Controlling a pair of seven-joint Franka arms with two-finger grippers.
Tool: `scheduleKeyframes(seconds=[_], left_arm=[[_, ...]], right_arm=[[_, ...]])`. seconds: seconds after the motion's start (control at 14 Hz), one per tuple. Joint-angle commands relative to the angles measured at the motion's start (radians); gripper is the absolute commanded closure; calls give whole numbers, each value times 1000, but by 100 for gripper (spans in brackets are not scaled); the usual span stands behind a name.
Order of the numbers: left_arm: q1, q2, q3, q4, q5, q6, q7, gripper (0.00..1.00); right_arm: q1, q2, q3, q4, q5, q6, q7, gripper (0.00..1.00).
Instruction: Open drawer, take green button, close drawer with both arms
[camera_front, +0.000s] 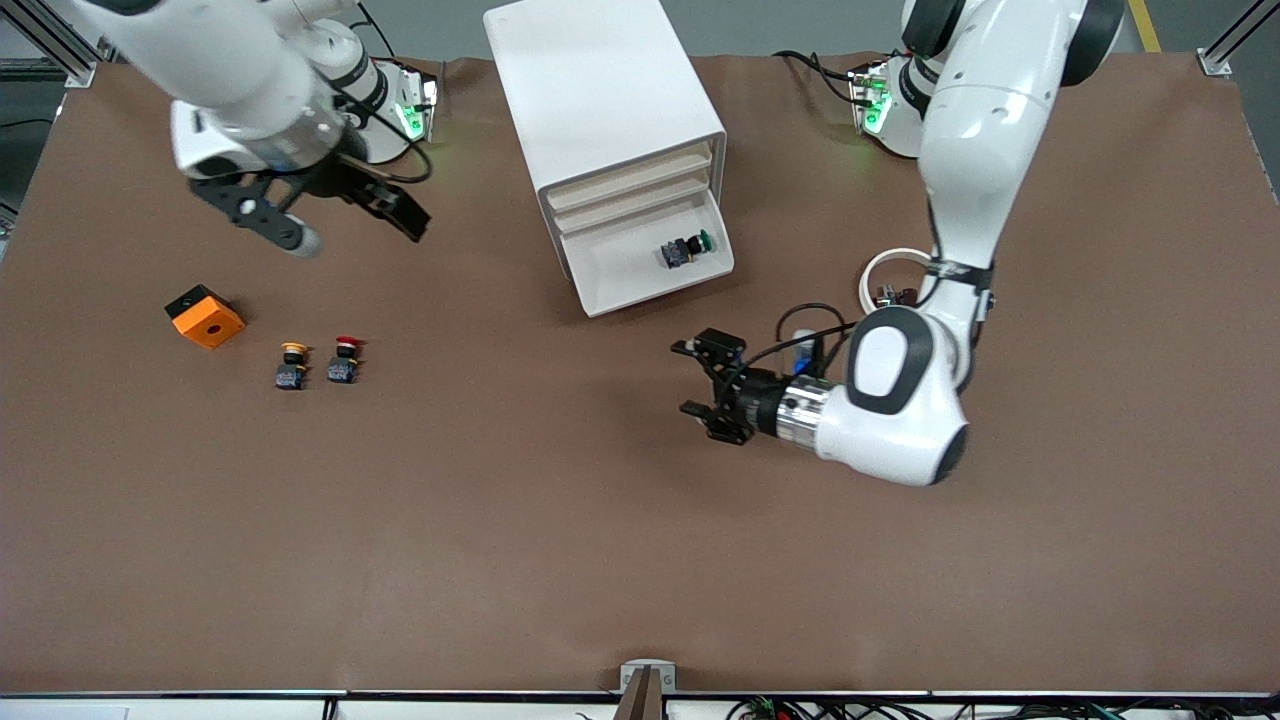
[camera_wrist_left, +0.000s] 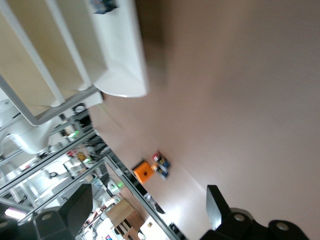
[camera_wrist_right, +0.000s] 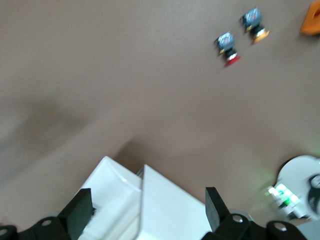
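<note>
The white drawer cabinet (camera_front: 610, 110) stands at the middle of the table with its lowest drawer (camera_front: 640, 285) pulled out. In that drawer lies the button (camera_front: 686, 250), green cap on a black body. My left gripper (camera_front: 712, 385) hangs open and empty over the table in front of the open drawer, well above the tabletop; its wrist view shows the drawer's rim (camera_wrist_left: 122, 75) ahead of the gripper (camera_wrist_left: 147, 212). My right gripper (camera_front: 350, 228) is open and empty, up over the table toward the right arm's end. Its wrist view looks down past the gripper (camera_wrist_right: 145, 210) onto the cabinet top (camera_wrist_right: 170, 210).
An orange block (camera_front: 205, 316) lies toward the right arm's end, with a yellow-capped button (camera_front: 292, 365) and a red-capped button (camera_front: 345, 360) beside it, nearer to the front camera. A white ring (camera_front: 893, 272) holding small parts sits by the left arm's elbow.
</note>
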Motion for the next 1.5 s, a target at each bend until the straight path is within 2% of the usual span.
scheduleKeyframes(seconds=[0.0, 0.14, 0.36, 0.64, 0.93, 1.29, 1.43], left_arm=[[-2, -56, 63, -16, 39, -6, 83, 0], [-1, -85, 91, -16, 140, -6, 144, 0], [-1, -163, 86, -22, 331, -46, 401, 0], [-1, -238, 86, -24, 601, -100, 749, 0], [-15, -286, 80, -27, 841, -129, 1012, 0], [-8, -300, 77, -38, 956, -121, 1362, 0], [-5, -319, 75, -41, 958, -116, 1390, 0]], right_arm=[[112, 80, -13, 29, -3, 37, 224, 0], [174, 151, -13, 51, -3, 45, 380, 0], [231, 276, -12, 128, 8, 43, 546, 0], [298, 424, -12, 222, 26, 49, 669, 0], [324, 493, -10, 234, 75, 130, 717, 0], [370, 570, -10, 234, 126, 248, 777, 0], [387, 602, -10, 234, 126, 282, 775, 0]])
